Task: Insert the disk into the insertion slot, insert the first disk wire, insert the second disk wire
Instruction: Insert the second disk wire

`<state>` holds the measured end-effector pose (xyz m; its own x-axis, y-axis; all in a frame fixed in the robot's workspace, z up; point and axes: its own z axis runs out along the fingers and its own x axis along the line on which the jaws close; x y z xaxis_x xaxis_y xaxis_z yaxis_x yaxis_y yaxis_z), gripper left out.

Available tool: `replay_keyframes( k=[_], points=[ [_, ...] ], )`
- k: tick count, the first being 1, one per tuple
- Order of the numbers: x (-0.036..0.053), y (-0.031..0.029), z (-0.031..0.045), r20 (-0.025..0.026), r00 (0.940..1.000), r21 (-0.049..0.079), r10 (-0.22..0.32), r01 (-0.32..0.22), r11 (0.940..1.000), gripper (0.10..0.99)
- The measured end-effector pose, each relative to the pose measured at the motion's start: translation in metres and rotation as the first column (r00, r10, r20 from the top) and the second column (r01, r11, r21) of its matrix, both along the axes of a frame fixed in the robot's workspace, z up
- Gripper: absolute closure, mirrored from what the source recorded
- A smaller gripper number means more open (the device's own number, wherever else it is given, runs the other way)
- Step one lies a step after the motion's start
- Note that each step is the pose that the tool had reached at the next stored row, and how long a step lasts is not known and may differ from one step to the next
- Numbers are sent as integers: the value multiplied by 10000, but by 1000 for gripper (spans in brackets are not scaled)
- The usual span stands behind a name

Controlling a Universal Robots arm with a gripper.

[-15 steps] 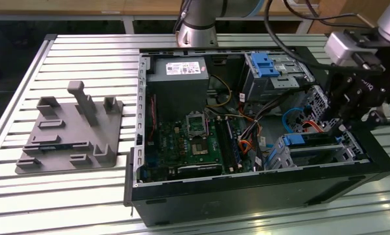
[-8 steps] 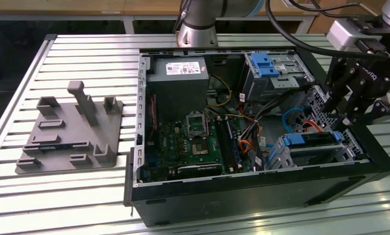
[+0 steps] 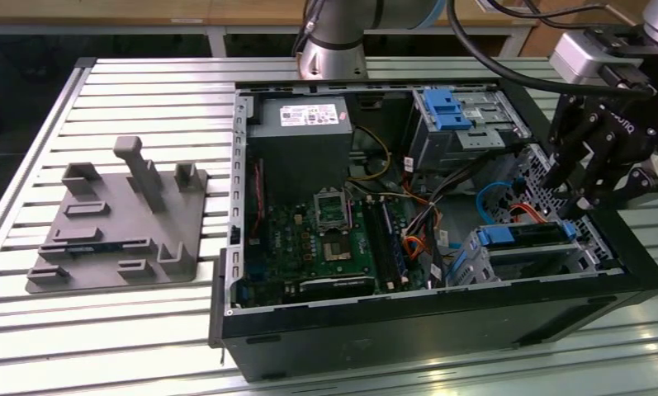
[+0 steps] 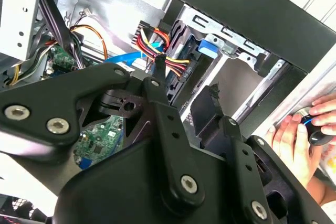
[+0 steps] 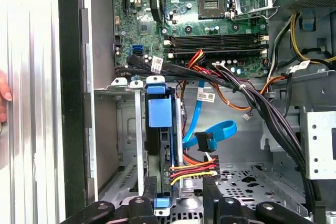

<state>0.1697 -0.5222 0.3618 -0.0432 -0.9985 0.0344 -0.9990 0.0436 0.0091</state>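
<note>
The disk [image 3: 527,235], in its blue carrier [image 5: 159,112], sits inside the insertion slot [image 5: 126,129], a silver cage in the open computer case at the exterior view's right. A plug with red, yellow and black wires [image 5: 193,168] meets the disk's end. A blue wire with a black plug [image 5: 205,142] hangs loose beside it. My gripper [image 3: 576,210] hovers right over the disk's end. Both wrist views show its fingers [image 5: 149,195] apart, either side of the disk's end and the wired plug [image 4: 173,66].
A taller bay with a blue latch [image 3: 450,107] stands behind the cage, and a black cable bundle [image 5: 252,98] crosses above it. The motherboard [image 3: 329,239] covers part of the case floor. A grey fixture plate [image 3: 120,223] lies on the slatted table. A person's hand [image 4: 299,129] rests outside the case wall.
</note>
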Motion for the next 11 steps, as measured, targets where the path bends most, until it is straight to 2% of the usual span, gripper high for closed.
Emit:
replay_keyframes(
  k=[7,9,11],
  points=[
    [0,5,0,0,10000,0,0,0,10000,612],
    [1,49,0,1,10000,-38,3,-3,10000,612],
    [-3,108,0,0,10000,-143,8,-8,9999,612]
  ],
)
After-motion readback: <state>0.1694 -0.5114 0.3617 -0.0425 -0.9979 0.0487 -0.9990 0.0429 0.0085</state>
